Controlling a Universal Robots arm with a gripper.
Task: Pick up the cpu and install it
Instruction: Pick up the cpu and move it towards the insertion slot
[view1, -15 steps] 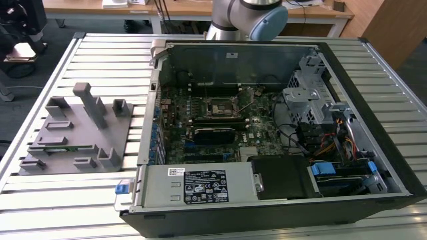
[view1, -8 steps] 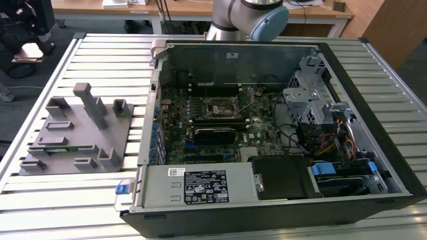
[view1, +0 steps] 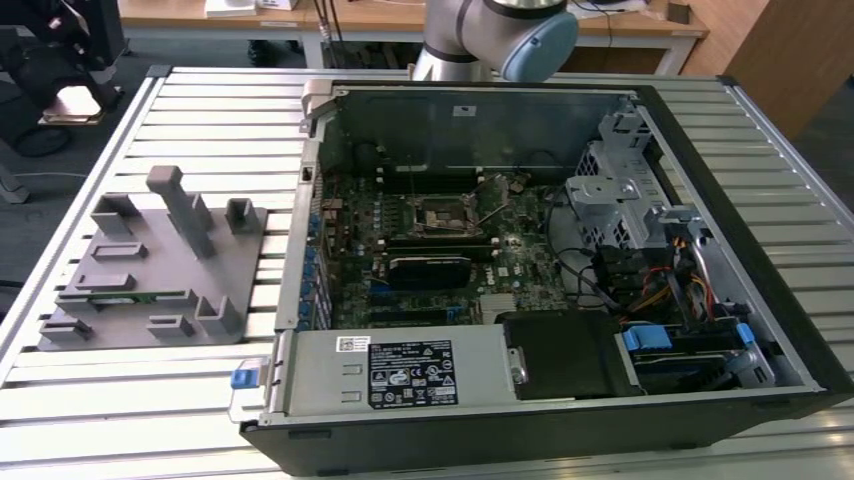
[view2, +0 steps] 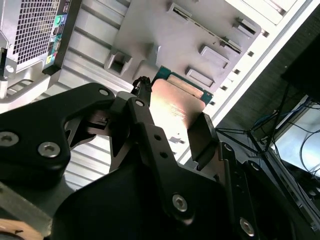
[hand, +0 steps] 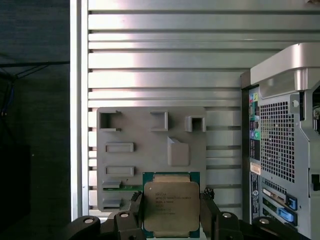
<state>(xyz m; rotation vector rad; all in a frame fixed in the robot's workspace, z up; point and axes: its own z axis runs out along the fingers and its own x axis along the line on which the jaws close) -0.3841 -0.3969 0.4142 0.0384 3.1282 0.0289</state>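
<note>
First wrist view: your gripper (hand: 172, 220) has the cpu, a small flat square chip with a silvery metal top on a green rim (hand: 171, 207), clamped between its two black fingers (hand: 209, 212). The jaws are closed only as far as the chip's width, one finger on each of two opposite edges. The metal top faces this camera.

Behind the chip you see the grey plastic tray with raised blocks and open slots (hand: 150, 150). It lies on the silver slatted metal table (hand: 165, 55). The chip overlaps the tray's edge nearest the camera and looks to be held clear of it. A long thin green memory stick (hand: 121, 187) lies in one tray slot, just beside the chip in this view. The perforated rear panel of the grey computer case (hand: 280, 145) stands beside the tray.

In the second wrist view you see the same grip from the side: the chip's pale face stands between the finger ends, with the tray beyond it.

In the exterior view, the dark square metal-framed motherboard socket (view1: 441, 213) sits inside the open case, well apart from the tray on the exterior view's left. The pale grey arm (view1: 494, 35) rises behind the case.
</note>
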